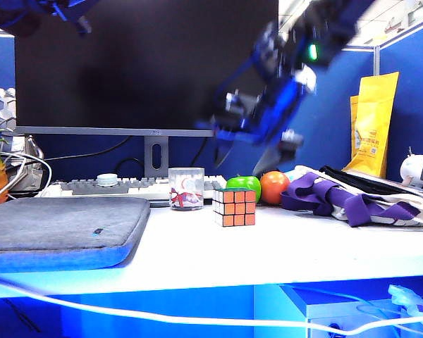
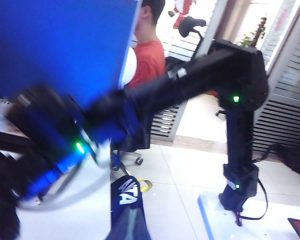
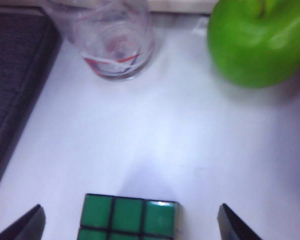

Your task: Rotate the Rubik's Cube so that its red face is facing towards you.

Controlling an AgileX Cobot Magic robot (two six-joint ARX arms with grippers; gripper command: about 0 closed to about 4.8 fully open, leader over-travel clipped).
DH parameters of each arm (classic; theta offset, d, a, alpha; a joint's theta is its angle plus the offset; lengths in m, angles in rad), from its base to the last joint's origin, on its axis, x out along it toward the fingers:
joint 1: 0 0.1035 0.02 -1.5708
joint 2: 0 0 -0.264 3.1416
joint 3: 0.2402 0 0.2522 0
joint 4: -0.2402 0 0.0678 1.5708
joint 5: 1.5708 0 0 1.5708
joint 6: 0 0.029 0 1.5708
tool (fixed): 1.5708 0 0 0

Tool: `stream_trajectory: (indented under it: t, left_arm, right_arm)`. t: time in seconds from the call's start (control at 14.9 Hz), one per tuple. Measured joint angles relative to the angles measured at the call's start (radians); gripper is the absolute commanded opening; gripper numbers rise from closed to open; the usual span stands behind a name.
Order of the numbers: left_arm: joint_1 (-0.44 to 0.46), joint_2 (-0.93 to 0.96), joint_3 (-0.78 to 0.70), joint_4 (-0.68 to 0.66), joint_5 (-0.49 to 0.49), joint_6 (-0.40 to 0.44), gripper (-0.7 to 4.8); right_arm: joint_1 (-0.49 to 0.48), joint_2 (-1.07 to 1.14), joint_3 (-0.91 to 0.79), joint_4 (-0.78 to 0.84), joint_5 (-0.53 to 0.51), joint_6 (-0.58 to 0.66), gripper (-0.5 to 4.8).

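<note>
The Rubik's Cube (image 1: 235, 207) stands on the white table (image 1: 282, 246), in front of the keyboard. Its orange face (image 1: 238, 208) is turned to the exterior camera. The right wrist view shows its green top (image 3: 130, 217). My right gripper (image 1: 250, 151), blurred, hangs above and just behind the cube. In its wrist view the right gripper (image 3: 130, 226) is open, and its dark fingertips (image 3: 27, 225) stand well apart from the cube on both sides. My left arm (image 1: 25, 14) is raised at the top left, and its closed jaws show at the bottom of its wrist view.
A glass cup (image 1: 185, 188) (image 3: 117, 42), a green apple (image 1: 244, 185) (image 3: 260, 42) and an orange fruit (image 1: 274, 187) stand just behind the cube. A grey pad (image 1: 63, 225) lies left, a bag with purple straps (image 1: 338, 197) right. Keyboard (image 1: 127, 186) and monitor (image 1: 148, 63) are behind.
</note>
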Motion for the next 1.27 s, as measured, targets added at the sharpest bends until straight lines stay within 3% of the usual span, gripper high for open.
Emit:
stream_trajectory:
  t: [0.27,0.47,1.07,1.27]
  left_arm:
    - [-0.039,0.0,0.0,0.0,0.0,0.0,-0.05]
    - [-0.045,0.0,0.0,0.0,0.0,-0.005,-0.06]
    - [-0.049,0.0,0.0,0.0,0.0,-0.008,-0.06]
    - [-0.05,0.0,0.0,0.0,0.0,-0.008,-0.06]
  right_arm:
    - [-0.035,0.072,0.322,-0.362,-0.074,-0.011,4.79]
    - [-0.033,0.144,0.364,-0.541,-0.119,-0.016,4.79]
    - [-0.003,0.217,0.397,-0.54,-0.138,-0.062,4.79]
    - [0.01,0.298,0.488,-0.542,-0.143,-0.064,4.79]
